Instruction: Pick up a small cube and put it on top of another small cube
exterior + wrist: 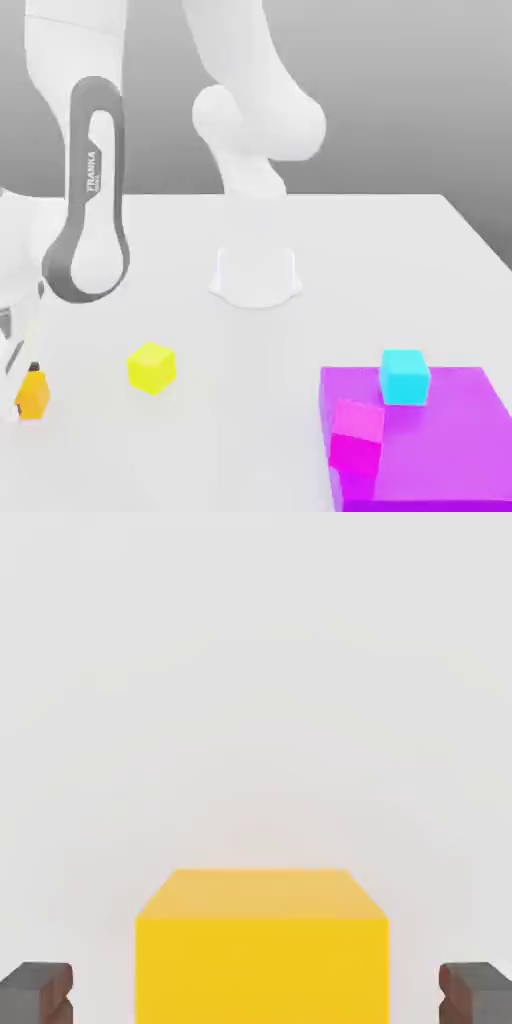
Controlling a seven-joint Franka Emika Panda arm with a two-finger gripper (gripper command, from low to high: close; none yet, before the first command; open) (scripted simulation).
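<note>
Here, the exterior view shows the whole setting: a white robot arm [258, 110] reaching in from twelve o'clock, its base [256, 275] near the middle of a pale table [230, 440]. Picture that view as a clock face. An orange cube [33, 396] is on the table at eight o'clock, and a bright yellow cube [151, 367] sits between seven and eight, nearer the middle. A broad, low purple block [450, 430] spans four to five o'clock, carrying a cyan cube [405, 377] at four and a magenta cube [357, 437] at five. At the orange cube, the gripper [22, 388] comes down from above, partly cut off by the picture's edge.

The hand view shows what the outside camera hides: the orange cube, a warmer yellow here, lies between the two fingertips [38, 994], with a strip of pale table visible on either side of it. The gripper is open around the cube, released, touching neither side and grasping nothing. One flat face and a narrower, sloping-edged face of the cube are visible from there.
</note>
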